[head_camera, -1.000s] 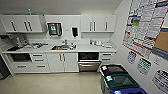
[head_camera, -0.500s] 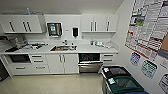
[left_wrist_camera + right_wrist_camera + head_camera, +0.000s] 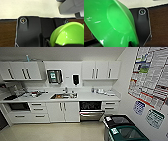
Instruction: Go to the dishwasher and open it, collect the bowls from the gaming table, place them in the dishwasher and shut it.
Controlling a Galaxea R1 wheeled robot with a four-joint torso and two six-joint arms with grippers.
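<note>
Pale floor [image 3: 50,132], white kitchenette, dishwasher [image 3: 91,110] ajar ahead, bins [image 3: 122,127] beside; left grip on lime bowl [image 3: 67,35] and right on green bowl [image 3: 109,25]: cannot tell.

The kitchen cabinets [image 3: 62,111] are white with dark handles, under a pale countertop [image 3: 85,97]. The dishwasher [image 3: 91,110] shows a dark inside and a grey steel front. Two bins stand nearby: one black [image 3: 119,121], one dark green [image 3: 127,134]. The floor [image 3: 55,132] is cream. The small bowl [image 3: 70,35] is lime green; the wide bowl [image 3: 109,25] is bright green.
</note>
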